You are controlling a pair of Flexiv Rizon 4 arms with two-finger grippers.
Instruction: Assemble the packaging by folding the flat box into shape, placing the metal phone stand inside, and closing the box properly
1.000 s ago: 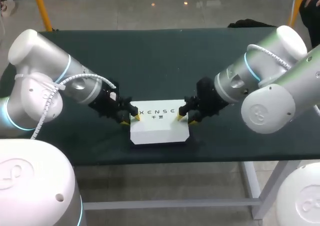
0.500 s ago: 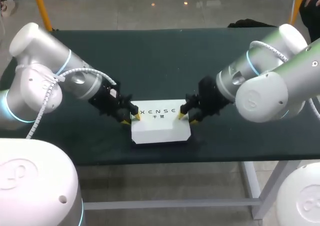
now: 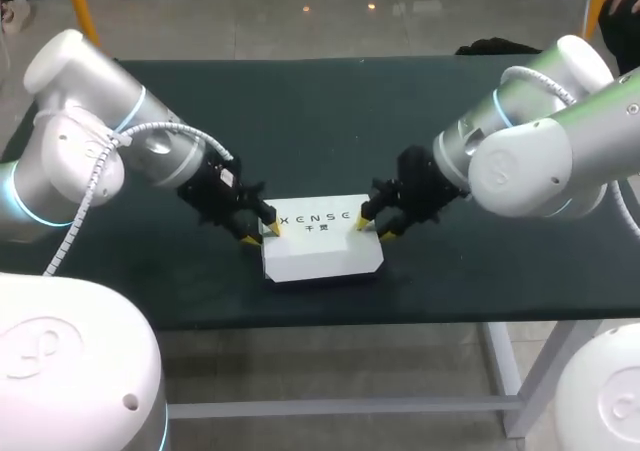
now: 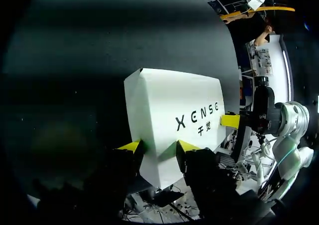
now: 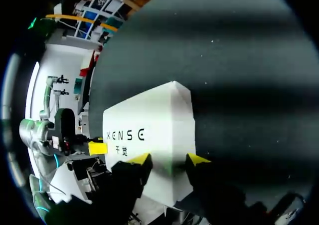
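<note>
Front edge of counter (image 3: 330, 111) close by box (image 3: 320, 253), room behind; white, closed; my left tool (image 3: 260, 234), right tool (image 3: 373, 230) at its ends, grip unclear.

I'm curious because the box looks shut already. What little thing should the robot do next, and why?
Probably press both ends in gently, then back away. The white box lies on the table looking folded and closed, and the left gripper and right gripper sit at its opposite ends, so seating the end flaps seems the likely last step.
</note>
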